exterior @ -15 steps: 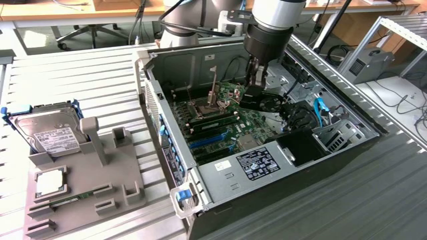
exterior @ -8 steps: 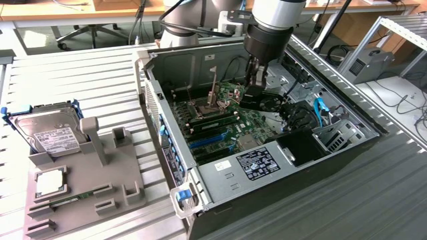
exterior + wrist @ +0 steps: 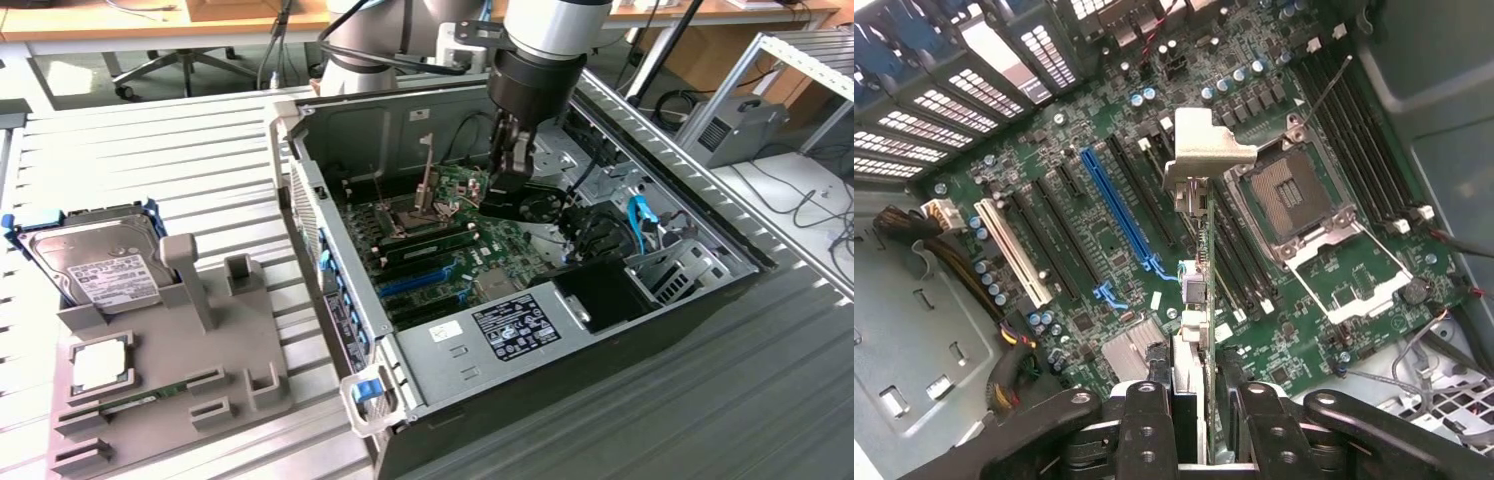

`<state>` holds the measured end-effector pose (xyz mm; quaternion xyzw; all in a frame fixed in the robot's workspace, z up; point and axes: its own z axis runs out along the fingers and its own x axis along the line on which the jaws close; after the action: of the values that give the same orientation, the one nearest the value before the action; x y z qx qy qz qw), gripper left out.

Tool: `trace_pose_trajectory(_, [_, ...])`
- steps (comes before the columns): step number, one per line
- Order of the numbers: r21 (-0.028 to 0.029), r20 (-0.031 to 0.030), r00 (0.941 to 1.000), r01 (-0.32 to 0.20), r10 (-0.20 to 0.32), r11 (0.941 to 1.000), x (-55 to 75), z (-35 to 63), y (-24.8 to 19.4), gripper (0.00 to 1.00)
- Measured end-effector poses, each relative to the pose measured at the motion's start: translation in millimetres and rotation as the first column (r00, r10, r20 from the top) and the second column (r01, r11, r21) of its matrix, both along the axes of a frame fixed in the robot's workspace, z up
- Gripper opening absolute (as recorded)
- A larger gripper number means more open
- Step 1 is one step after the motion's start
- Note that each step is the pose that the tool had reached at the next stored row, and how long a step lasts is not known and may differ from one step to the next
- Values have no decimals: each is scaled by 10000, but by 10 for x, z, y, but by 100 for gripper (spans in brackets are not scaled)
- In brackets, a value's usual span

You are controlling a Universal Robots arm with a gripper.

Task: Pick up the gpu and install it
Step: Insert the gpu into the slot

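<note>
The black gripper (image 3: 1194, 420) on the grey robot arm (image 3: 547, 40) hangs inside the open black computer case (image 3: 534, 400), its jaws clenched on the gpu (image 3: 1206, 300), a thin green circuit card with a silver metal end bracket. The card is held edge-on, above the green motherboard (image 3: 1084, 290) in the case, in line with the memory slots between the long blue slot (image 3: 1116, 212) and the processor socket. Off the case on the worktop (image 3: 147, 160), a silver hard drive in a blue frame (image 3: 94, 265) rests on a grey holder tray (image 3: 174, 400)

The hand (image 3: 1194, 400) hides part of the gpu (image 3: 1201, 290).
</note>
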<state>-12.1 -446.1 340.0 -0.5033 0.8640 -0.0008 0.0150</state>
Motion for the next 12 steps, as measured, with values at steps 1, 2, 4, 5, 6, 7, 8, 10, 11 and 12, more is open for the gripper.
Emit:
trace_pose_trajectory(1, [-1,0,10000,-20,20,10000,0,0,0,29])
trace_pose_trajectory(2, [-2,0,10000,-40,40,10000,0,0,0,29])
trace_pose_trajectory(4, [-3,0,10000,-87,87,10000,0,0,0,29])
trace_pose_trajectory(5, [-4,0,9999,-116,116,9999,0,0,0,29])
trace_pose_trajectory(6, [-5,0,9999,-156,156,9999,0,0,0,29])
trace_pose_trajectory(7, [-6,0,9998,-185,185,9998,0,0,0,29])
trace_pose_trajectory(8, [-6,0,9998,-208,208,9998,0,0,0,29])
trace_pose_trajectory(10, [-8,1,9997,-254,254,9997,0,0,0,29])
trace_pose_trajectory(11, [-9,0,9996,-273,273,9996,0,0,0,29])
trace_pose_trajectory(12, [-9,0,9996,-289,289,9996,0,0,0,29])
